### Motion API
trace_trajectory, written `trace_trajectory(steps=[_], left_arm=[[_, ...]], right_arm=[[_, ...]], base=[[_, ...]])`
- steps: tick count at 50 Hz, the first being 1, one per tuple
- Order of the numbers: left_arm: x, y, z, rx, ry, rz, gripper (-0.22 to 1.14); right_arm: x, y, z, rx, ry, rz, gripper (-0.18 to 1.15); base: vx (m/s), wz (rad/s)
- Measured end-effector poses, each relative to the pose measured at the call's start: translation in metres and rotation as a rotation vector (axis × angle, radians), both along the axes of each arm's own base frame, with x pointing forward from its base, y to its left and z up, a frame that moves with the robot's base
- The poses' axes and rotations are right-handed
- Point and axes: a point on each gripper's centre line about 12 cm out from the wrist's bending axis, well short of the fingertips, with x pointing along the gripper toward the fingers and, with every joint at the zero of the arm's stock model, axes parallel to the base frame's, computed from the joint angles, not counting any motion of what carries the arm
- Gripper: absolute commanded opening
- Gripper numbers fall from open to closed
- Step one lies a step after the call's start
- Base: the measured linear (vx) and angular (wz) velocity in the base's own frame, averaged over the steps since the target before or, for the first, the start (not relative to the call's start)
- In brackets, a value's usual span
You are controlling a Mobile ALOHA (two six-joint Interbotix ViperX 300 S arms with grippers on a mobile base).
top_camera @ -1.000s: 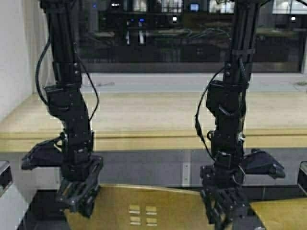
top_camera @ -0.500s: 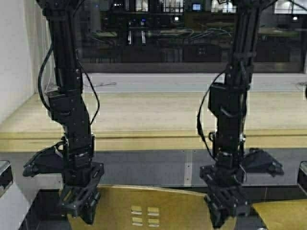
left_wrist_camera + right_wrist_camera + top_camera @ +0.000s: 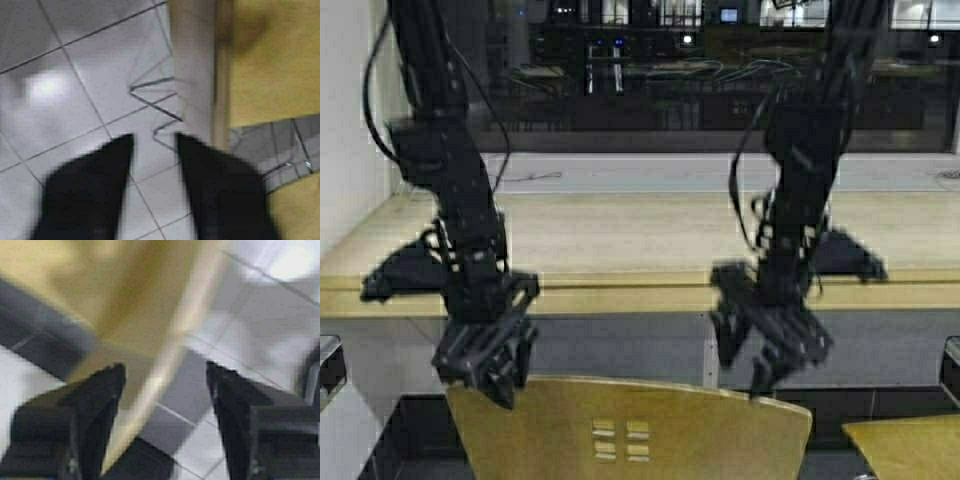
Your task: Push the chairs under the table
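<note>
Both open claws, left claw (image 3: 485, 362) and right claw (image 3: 772, 345), hover over the chair (image 3: 630, 435) backrest at 6 o'clock from the bench (image 3: 620, 240); uneven contact could skew it against the edge.

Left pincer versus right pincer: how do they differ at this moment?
The left pincer sits at the chair back's top left corner; the right pincer hangs just above its top right edge. In the wrist views the left pincer's gap is narrower, the right pincer's wider. Both point down, open, holding nothing, before the table.

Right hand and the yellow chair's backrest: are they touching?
Cannot tell. In the high view the right hand hangs at the chair backrest's top edge, but no gap or contact shows plainly.
</note>
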Motion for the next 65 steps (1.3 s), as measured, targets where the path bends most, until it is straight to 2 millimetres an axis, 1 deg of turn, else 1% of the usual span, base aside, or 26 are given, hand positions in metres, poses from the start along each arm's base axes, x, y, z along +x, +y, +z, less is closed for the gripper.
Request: trace_trajectory(steps=[4, 8, 16, 23, 29, 39, 51, 58, 65], left_arm=[[0.000, 0.003, 0.014, -0.005, -0.034, 0.006, 0.88], [0.001, 0.003, 0.021, -0.009, -0.058, 0.006, 0.88], [0.006, 0.004, 0.024, -0.004, -0.087, 0.012, 0.88], [0.013, -0.001, 0.022, -0.007, -0.099, 0.013, 0.88], [0.020, -0.005, 0.014, -0.006, -0.098, 0.013, 0.88], [0.025, -0.009, -0.010, 0.006, -0.064, 0.023, 0.88], [0.035, -0.014, -0.041, 0.020, -0.037, 0.028, 0.88], [0.036, -0.010, -0.060, 0.032, -0.008, 0.040, 0.88], [0.038, -0.002, -0.069, 0.039, 0.012, 0.062, 0.88]], right_arm=[[-0.005, -0.002, 0.009, 0.005, -0.004, 0.001, 0.89], [-0.008, -0.003, 0.015, 0.009, -0.010, 0.005, 0.89], [-0.008, -0.004, 0.015, 0.009, -0.007, 0.001, 0.89], [-0.009, -0.006, 0.006, -0.002, 0.009, -0.006, 0.89], [-0.007, -0.007, -0.005, -0.012, 0.027, -0.013, 0.89], [-0.007, -0.011, -0.028, -0.027, 0.073, -0.056, 0.89], [0.009, -0.020, -0.061, -0.037, 0.101, -0.111, 0.89], [0.010, -0.017, -0.085, -0.039, 0.148, -0.116, 0.89], [0.013, -0.019, -0.099, -0.037, 0.175, -0.122, 0.89]], base=[[-0.01, -0.01], [-0.01, -0.02], [-0.01, -0.01], [-0.01, -0.01], [0.00, 0.00], [0.01, 0.00], [0.00, 0.00], [0.00, 0.00], [0.01, 0.01]])
